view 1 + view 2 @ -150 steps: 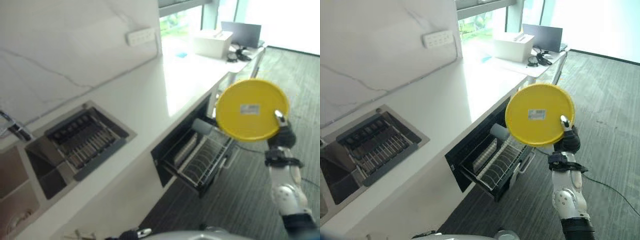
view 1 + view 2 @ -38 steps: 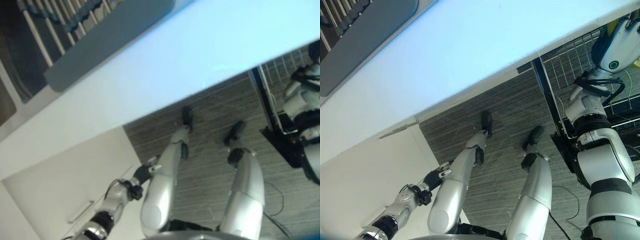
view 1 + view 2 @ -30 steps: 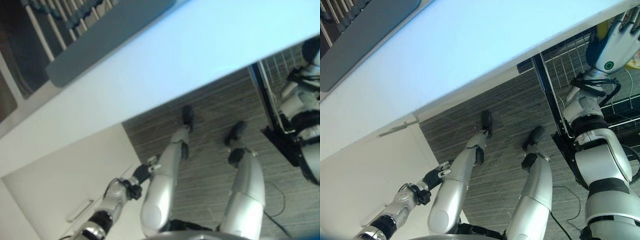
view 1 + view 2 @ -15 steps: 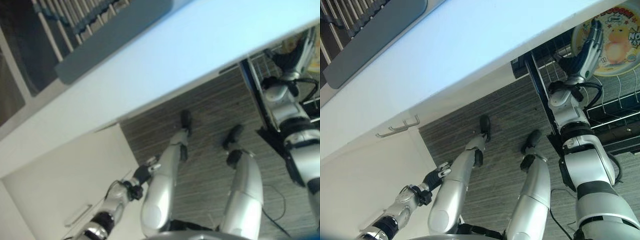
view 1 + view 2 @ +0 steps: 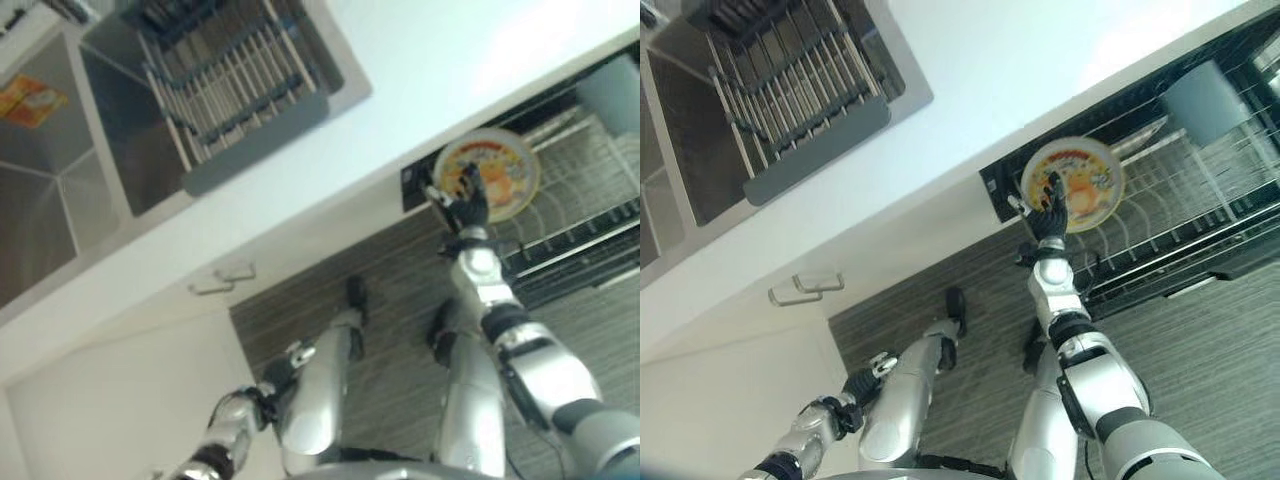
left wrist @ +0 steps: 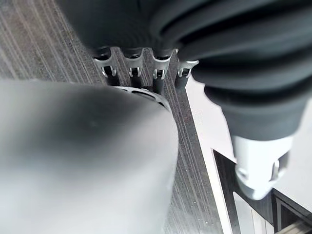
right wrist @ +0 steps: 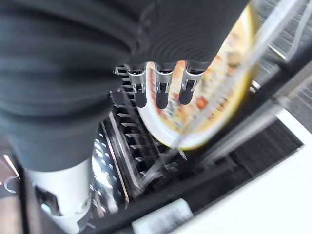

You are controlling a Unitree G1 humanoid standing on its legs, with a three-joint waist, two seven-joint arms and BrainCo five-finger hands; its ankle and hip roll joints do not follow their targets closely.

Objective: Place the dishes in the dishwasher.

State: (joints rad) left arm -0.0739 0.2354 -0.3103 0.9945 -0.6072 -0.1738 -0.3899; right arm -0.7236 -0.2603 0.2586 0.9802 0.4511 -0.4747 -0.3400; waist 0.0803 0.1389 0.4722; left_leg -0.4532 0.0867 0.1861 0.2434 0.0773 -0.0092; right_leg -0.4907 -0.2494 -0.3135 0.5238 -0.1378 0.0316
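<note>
Since five seconds ago, the round yellow-rimmed plate with a printed cartoon face (image 5: 1073, 184) is no longer being carried high in front of the robot; it is now sitting in the pulled-out wire dishwasher rack (image 5: 1200, 215), at the rack's left end, and the head camera is now looking steeply down. The right hand (image 5: 1049, 212) is moving just at the plate's near-left rim with straight, relaxed fingers (image 7: 160, 95), holding nothing; whether the tips are touching the plate cannot be told. The left hand (image 5: 862, 378) is hanging idle low on the left above the dark striped floor (image 5: 1200, 340), fingers extended. Placement of this plate appears to be finishing. A flat orange packet is lying in the steel sink (image 5: 45, 170) at far left; the next move probably calls for clearing the right hand without tipping the plate.
</note>
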